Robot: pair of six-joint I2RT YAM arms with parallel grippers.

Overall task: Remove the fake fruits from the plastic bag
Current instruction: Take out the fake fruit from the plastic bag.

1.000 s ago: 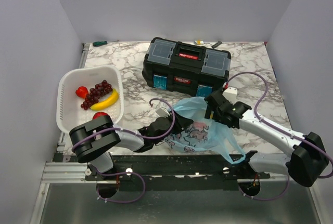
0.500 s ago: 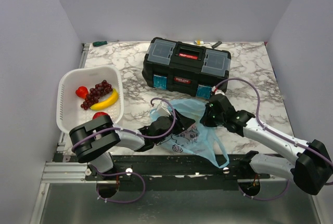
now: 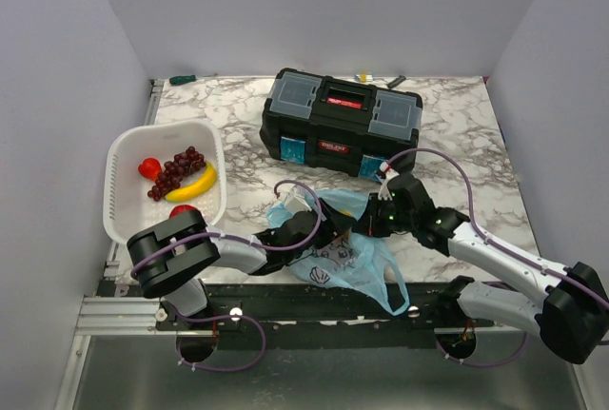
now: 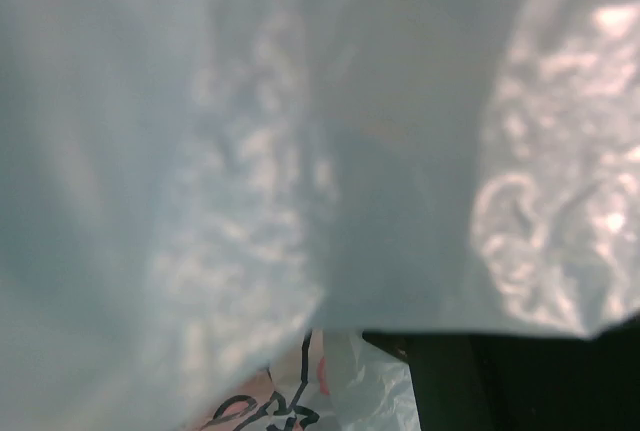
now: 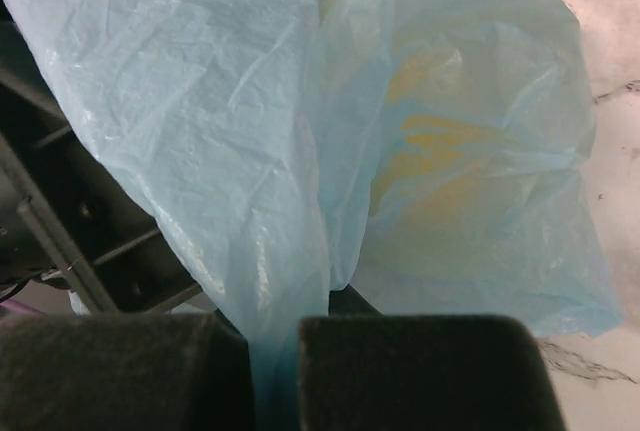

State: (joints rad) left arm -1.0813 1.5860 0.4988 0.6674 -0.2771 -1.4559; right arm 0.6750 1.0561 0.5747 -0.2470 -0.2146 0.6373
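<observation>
The light-blue plastic bag [image 3: 344,250] lies crumpled at the table's near edge, between my two arms. My right gripper [image 3: 374,223] is shut on a fold of its film [image 5: 275,351], pinched between the two dark pads. An orange-yellow round fruit [image 5: 432,156] shows dimly through the bag in the right wrist view. My left wrist [image 3: 303,229] reaches into the bag from the left; the bag's film [image 4: 300,131] covers its jaws and fills the left wrist view. A yellow banana [image 3: 195,185], a dark grape bunch [image 3: 177,171] and a red fruit [image 3: 149,168] lie in the white basket [image 3: 121,158].
A black toolbox [image 3: 341,123] stands behind the bag. Another red fruit [image 3: 183,211] sits at the basket's near end. A green-handled tool [image 3: 183,79] and small items [image 3: 379,78] lie along the back edge. A black rail [image 3: 314,296] runs along the table's near edge.
My right gripper has swung left and down and shut on the bag. The bag has shifted left and sunk flatter, its loop handle trailing toward the near edge.
</observation>
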